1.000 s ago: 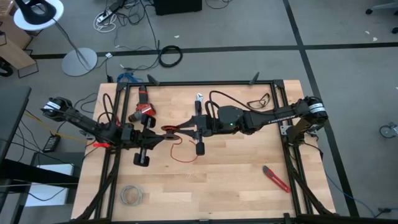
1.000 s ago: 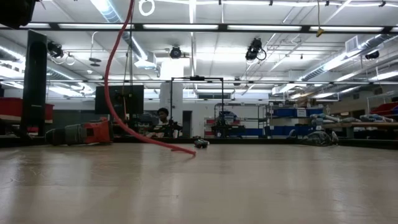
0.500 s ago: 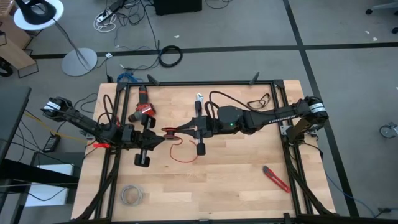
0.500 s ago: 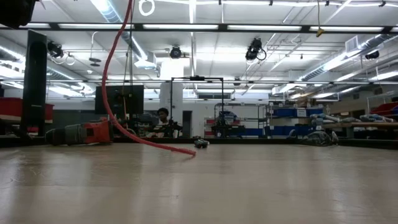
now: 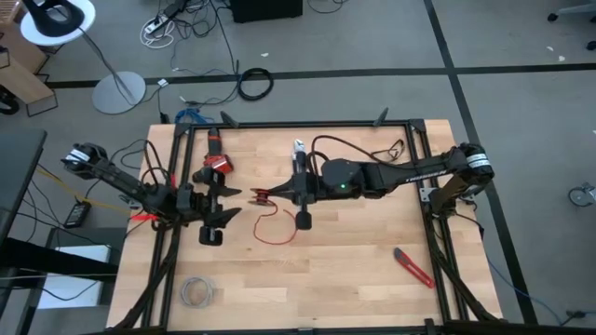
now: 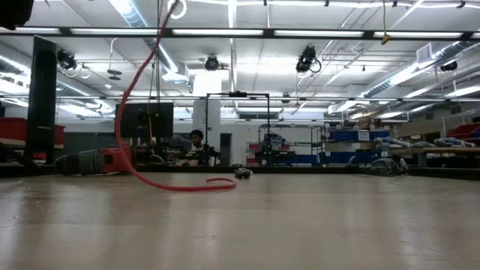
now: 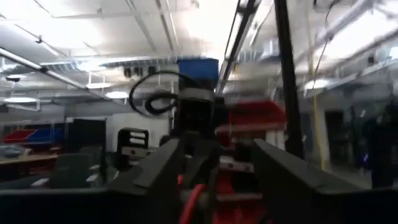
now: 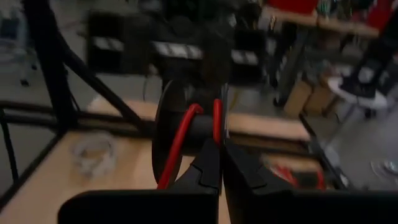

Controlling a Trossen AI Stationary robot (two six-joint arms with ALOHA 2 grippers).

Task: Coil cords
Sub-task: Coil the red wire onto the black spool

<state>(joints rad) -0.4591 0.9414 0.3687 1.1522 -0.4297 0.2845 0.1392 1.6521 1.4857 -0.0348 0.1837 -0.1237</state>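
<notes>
— On the table [image 5: 372,251], near its middle, where was the cord [image 5: 276,226]?

— Just there. It lay as a loose red loop on the wood, and one end rose to a small dark spool [image 5: 259,196] at the tips of the right gripper [image 5: 270,194]. From table height the cord [image 6: 139,105] climbed in a long red curve out of the top of the picture, with its free end curled flat on the boards.

— How did the right gripper hold?

— Its fingers [image 8: 208,165] were pressed narrow together, pinching the spool [image 8: 186,130]. A few red turns of cord [image 8: 214,121] ran over the spool's core.

— And the left gripper [image 5: 228,200]?

— It sat just to the left of the spool, apart from it, fingers spread wide. In its own wrist picture the two fingers [image 7: 155,177] stood well apart, with a bit of red between them low down; I could not tell what that red was.

— What else lay around the spool?

— A red-and-black tool [image 5: 216,160] lay beyond it toward the table's far left. A red-handled cutter [image 5: 413,267] lay well off toward the near right. A pale wire coil [image 5: 196,292] rested at the near left corner. A black cable loop [image 5: 391,149] sat by the far right edge.

— Anyone in the room?

— A person [image 6: 196,142] sat far behind the table.
</notes>
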